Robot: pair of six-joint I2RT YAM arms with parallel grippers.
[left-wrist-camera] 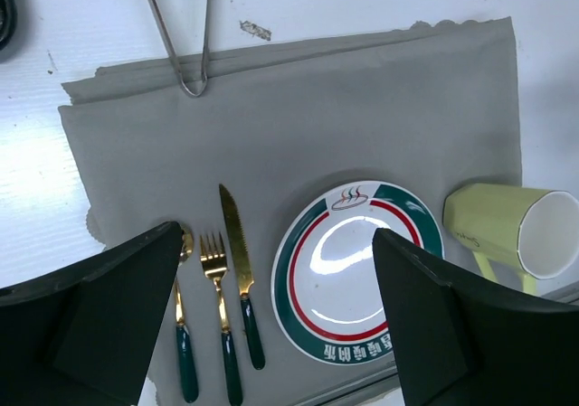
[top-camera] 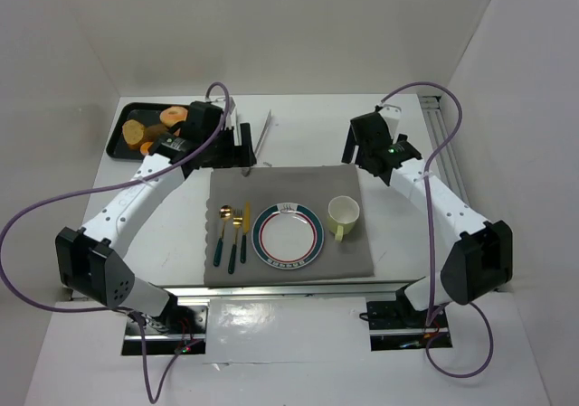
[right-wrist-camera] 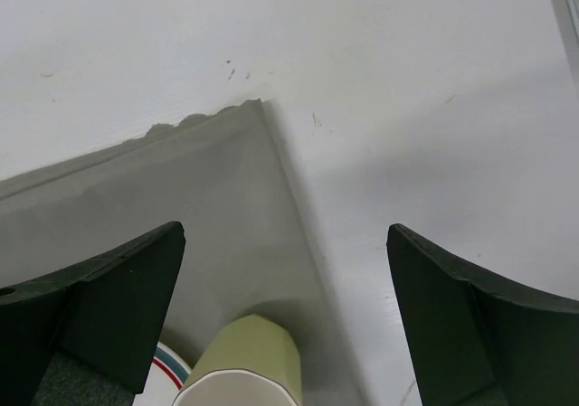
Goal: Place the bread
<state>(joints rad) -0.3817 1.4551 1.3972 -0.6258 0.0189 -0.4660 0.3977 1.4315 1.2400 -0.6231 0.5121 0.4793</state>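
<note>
The bread [top-camera: 172,117], several golden-orange pieces, lies on a black tray [top-camera: 116,144] at the table's far left. My left gripper [top-camera: 242,148] is open and empty, just right of the tray, above the far left corner of the grey mat [top-camera: 289,184]. In the left wrist view its open gripper [left-wrist-camera: 276,234] frames the round plate [left-wrist-camera: 357,284] below. My right gripper [top-camera: 355,148] is open and empty over the mat's far right corner. In the right wrist view that gripper [right-wrist-camera: 285,230] hangs above the mat's edge. No bread shows in either wrist view.
On the mat lie the plate [top-camera: 288,236], a pale green cup [top-camera: 343,214] to its right, and a gold spoon, fork and knife [top-camera: 232,234] to its left. Metal tongs [top-camera: 264,133] rest at the mat's far edge. The cup also shows in the right wrist view [right-wrist-camera: 249,361].
</note>
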